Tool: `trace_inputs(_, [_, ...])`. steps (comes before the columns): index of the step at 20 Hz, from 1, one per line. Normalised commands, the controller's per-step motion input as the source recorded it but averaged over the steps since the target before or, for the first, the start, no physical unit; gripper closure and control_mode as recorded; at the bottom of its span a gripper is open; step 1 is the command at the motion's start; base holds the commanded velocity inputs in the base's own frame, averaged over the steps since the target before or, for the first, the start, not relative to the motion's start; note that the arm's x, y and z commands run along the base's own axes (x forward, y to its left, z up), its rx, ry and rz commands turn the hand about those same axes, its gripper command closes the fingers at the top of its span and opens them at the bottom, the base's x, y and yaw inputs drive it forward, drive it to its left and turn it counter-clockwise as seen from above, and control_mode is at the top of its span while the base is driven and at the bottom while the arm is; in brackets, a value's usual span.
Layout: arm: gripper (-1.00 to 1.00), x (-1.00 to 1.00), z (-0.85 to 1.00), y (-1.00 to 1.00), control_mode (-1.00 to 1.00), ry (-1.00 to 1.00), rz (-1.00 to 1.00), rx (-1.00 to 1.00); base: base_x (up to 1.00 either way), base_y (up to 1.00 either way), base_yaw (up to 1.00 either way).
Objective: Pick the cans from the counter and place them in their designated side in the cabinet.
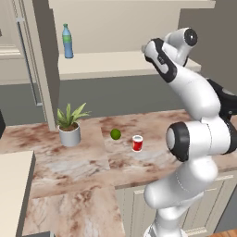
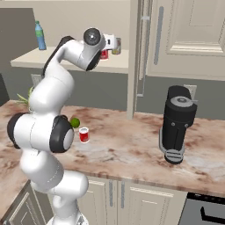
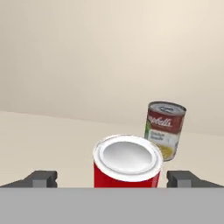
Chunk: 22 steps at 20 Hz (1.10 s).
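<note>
Red can (image 3: 127, 164) stands upright on the cabinet (image 1: 115, 65) shelf between the gripper's (image 3: 113, 178) spread-apart fingers, not clamped, a soup can (image 3: 165, 128) just behind it. The second red can (image 1: 137, 143) sits on the marbled surface (image 1: 74, 166) beside a lime (image 1: 115, 134).

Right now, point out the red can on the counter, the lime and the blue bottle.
Red can (image 1: 137, 143), left base view, its side.
Lime (image 1: 115, 134), left base view, its middle.
Blue bottle (image 1: 68, 42), left base view, its body.
</note>
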Motion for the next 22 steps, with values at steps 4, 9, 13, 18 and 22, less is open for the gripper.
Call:
trace_inputs(4, [-1.00,-0.48,0.00,0.13,-1.00,0.00,0.02,-0.01,0.00,0.00,0.00])
trace_inputs(9, [-1.00,-0.51,0.00,0.21,-1.00,0.02,0.02,-0.03,0.00,0.00,0.00])
trace_inputs(13, [-1.00,-0.53,0.00,0.20,-1.00,0.02,0.02,-0.03,0.00,0.00,0.00])
trace_inputs(18, [-1.00,-0.59,0.00,0.13,-1.00,0.00,0.01,-0.01,0.00,0.00,0.00])
trace_inputs(22, [-1.00,-0.66,0.00,0.05,-1.00,-0.01,-0.02,0.04,0.00,0.00,0.00])
